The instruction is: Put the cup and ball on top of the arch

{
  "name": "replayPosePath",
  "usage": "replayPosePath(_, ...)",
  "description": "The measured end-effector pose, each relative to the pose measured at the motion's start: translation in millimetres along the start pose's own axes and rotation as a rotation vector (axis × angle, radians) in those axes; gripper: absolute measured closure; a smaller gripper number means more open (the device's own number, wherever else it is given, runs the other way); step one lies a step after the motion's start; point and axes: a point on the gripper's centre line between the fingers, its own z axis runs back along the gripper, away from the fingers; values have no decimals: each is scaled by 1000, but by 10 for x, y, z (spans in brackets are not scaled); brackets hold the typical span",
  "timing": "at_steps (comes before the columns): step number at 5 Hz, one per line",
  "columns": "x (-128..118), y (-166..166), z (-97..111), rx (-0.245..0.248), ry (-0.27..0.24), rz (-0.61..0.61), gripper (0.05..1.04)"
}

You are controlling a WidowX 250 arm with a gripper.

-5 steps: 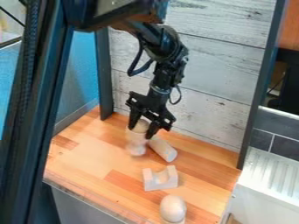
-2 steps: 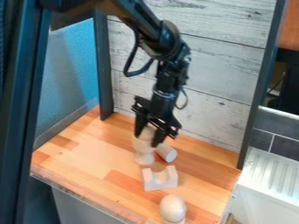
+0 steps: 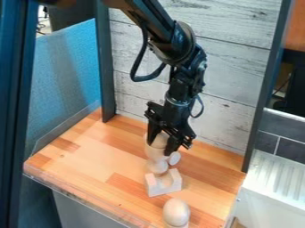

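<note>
My gripper hangs over the middle of the wooden surface, shut on a pale wooden cup with a ball in its top. The cup's rounded foot is just behind the light-coloured arch, overlapping its rear edge in view; whether they touch I cannot tell. The arch stands on the wood with its curved hollow facing up.
Behind the cup, a light cylinder lies on its side, mostly hidden. Another egg-shaped wooden piece stands at the front edge. A plank wall rises behind, and a white ridged unit is at right.
My gripper has moved right and toward the front, carrying the cup and ball from beside the cylinder to just behind the arch. The arch has turned slightly.
</note>
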Motion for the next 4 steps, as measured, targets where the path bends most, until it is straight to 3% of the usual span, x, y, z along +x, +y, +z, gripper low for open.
replayPosePath(2,-8,-10,186,-25,-44,-19,459)
replayPosePath(3,-27,-11,205,-37,-40,-31,459)
replayPosePath(4,-15,11,194,-19,-53,-33,459)
